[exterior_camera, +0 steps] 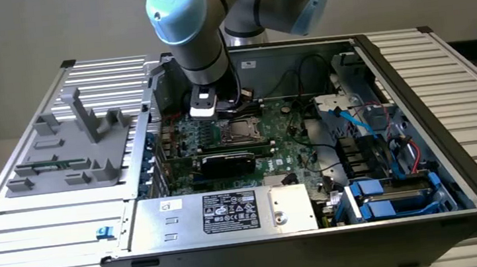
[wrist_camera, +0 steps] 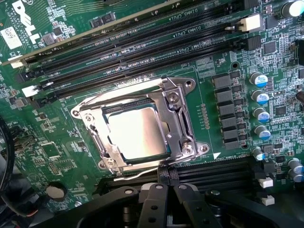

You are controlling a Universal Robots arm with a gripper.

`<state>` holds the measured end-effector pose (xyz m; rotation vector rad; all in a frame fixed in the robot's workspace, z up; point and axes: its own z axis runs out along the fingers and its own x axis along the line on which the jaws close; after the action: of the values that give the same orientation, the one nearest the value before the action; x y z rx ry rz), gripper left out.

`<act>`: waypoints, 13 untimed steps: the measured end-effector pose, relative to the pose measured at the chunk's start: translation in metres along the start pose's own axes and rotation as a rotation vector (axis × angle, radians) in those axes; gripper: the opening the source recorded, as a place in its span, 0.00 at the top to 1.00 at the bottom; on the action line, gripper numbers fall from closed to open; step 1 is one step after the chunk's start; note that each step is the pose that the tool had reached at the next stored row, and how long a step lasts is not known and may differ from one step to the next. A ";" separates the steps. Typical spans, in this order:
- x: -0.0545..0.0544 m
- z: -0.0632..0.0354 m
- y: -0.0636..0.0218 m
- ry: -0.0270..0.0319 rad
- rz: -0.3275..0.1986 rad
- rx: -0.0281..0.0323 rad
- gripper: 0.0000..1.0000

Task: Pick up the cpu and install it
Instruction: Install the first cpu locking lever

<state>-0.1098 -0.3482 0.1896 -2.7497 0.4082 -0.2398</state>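
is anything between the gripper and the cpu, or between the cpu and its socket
Nothing visible. The cpu already lies in the socket, ringed by the metal frame, its top bare. The shut gripper hangs by the socket's edge, with no cable or part between them.

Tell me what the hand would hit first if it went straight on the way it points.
Probably the black memory slots beside the socket frame around the cpu, though depth is unclear.

Our slatted metal table [exterior_camera: 455, 84] bears the open computer case [exterior_camera: 322, 251] around the fingers [wrist_camera: 153, 209], with a grey fixture [exterior_camera: 72, 151] well apart.
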 end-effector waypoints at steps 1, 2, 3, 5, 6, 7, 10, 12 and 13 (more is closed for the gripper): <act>0.000 0.0000 0.0001 0.0001 0.000 -0.0001 0.89; 0.000 -0.0001 0.0002 0.0002 0.001 -0.0002 0.89; 0.000 -0.0001 0.0003 0.0004 0.001 -0.0003 0.89; 0.000 0.0000 0.0004 0.0006 0.002 -0.0004 0.89; 0.000 0.0000 0.0004 0.0007 0.002 -0.0006 0.89; 0.000 0.0000 0.0005 0.0008 0.002 -0.0007 0.89; 0.000 0.0002 0.0006 0.0014 0.004 -0.0006 0.89; 0.000 0.0003 0.0007 0.0017 0.004 -0.0008 0.89; 0.000 0.0003 0.0007 0.0018 0.005 -0.0008 0.89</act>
<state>-0.1098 -0.3488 0.1890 -2.7492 0.4153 -0.2410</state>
